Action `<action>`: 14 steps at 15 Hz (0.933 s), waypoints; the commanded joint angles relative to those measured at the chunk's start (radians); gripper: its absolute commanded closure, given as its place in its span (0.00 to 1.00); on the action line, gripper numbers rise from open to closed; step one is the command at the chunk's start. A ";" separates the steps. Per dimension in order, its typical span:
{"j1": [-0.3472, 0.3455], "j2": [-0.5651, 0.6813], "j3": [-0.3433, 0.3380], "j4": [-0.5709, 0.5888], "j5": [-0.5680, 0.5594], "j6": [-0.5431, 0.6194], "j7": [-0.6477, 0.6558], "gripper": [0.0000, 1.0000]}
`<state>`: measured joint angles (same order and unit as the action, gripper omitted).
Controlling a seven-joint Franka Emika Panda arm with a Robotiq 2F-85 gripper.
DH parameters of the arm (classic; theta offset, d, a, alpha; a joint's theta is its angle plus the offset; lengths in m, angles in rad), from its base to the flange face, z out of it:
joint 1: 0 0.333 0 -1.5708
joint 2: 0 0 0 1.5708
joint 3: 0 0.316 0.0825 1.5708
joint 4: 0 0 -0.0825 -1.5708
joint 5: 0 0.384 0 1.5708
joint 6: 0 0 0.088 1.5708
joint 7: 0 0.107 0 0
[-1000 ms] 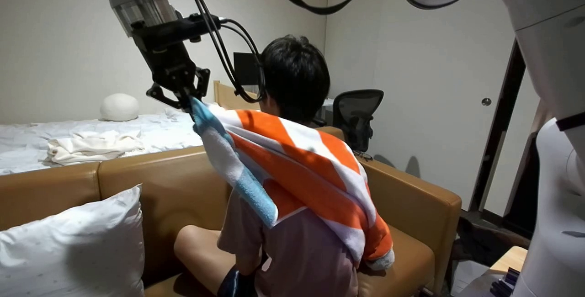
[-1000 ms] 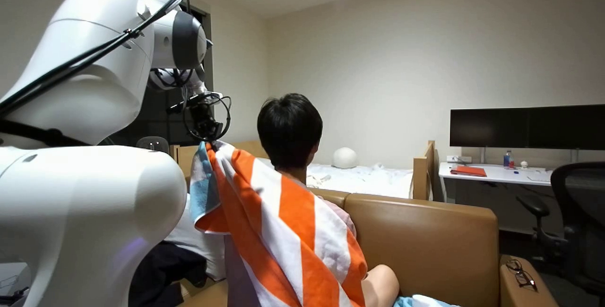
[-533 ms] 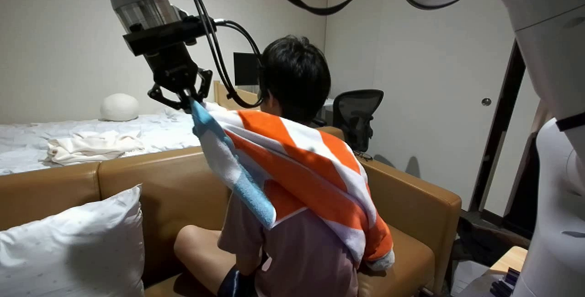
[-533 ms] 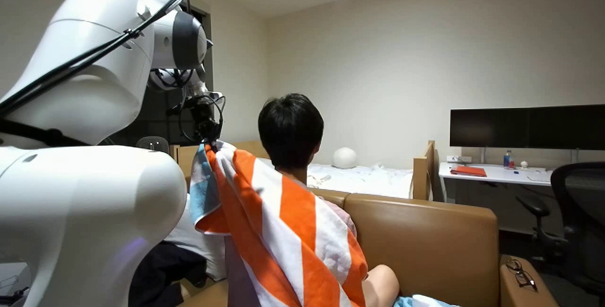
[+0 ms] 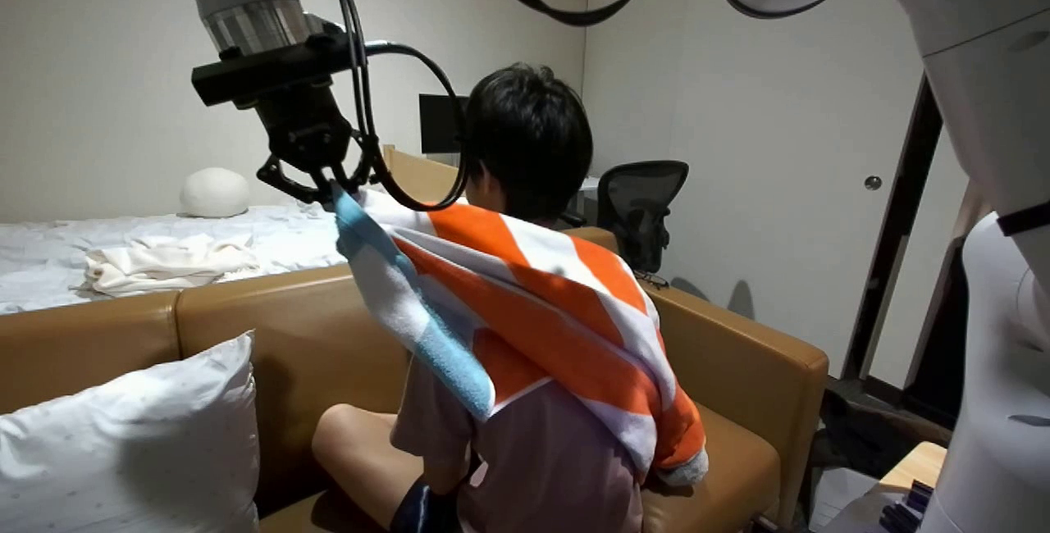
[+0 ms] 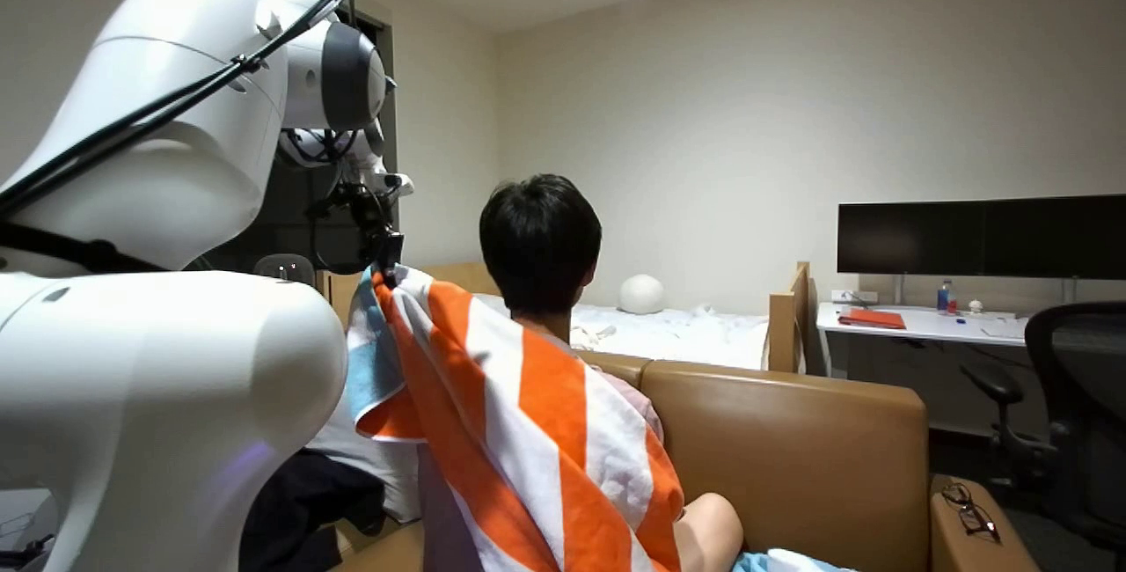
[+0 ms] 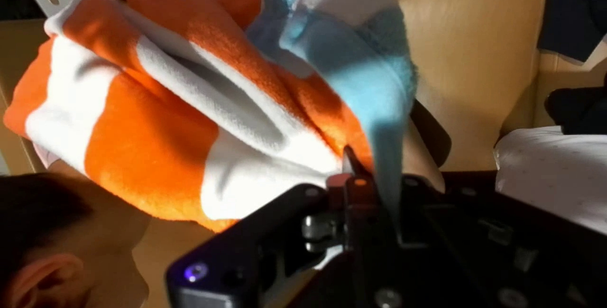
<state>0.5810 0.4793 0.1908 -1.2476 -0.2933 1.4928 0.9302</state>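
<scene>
My gripper (image 5: 335,195) is shut on a corner of a striped towel (image 5: 558,303). The towel is orange and white on one face, light blue and white on the other. In an exterior view the same gripper (image 6: 385,273) holds the corner up beside the person (image 6: 541,242), who sits with their back to that camera. The cloth drapes from the jaws across their back and over one shoulder; its lower blue edge hangs folded. In the wrist view the towel (image 7: 156,128) runs into the jaws, a blue fold pinched between the fingers. The person's head (image 7: 38,218) is at lower left.
A brown couch (image 5: 295,336) bears a white pillow (image 5: 139,443). Behind it stands a bed with a round white cushion (image 5: 215,193) and a crumpled cream cloth (image 5: 168,261). Glasses (image 6: 970,512) lie on the armrest. A cable loop (image 5: 435,201) hangs near the person's head.
The wrist has turned about its own axis, swinging its camera mount and cable loop round. The gripper has shifted slightly left and down in an exterior view, drawing the towel corner with it.
</scene>
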 commanded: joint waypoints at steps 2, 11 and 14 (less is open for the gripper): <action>0.000 0.001 -0.006 0.011 0.055 -0.007 0.141 0.98; -0.007 -0.002 -0.002 0.003 0.092 0.028 0.274 0.98; -0.012 -0.002 0.003 0.002 0.114 0.044 0.277 0.98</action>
<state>0.5796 0.4796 0.1841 -1.2476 -0.2307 1.5037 1.1805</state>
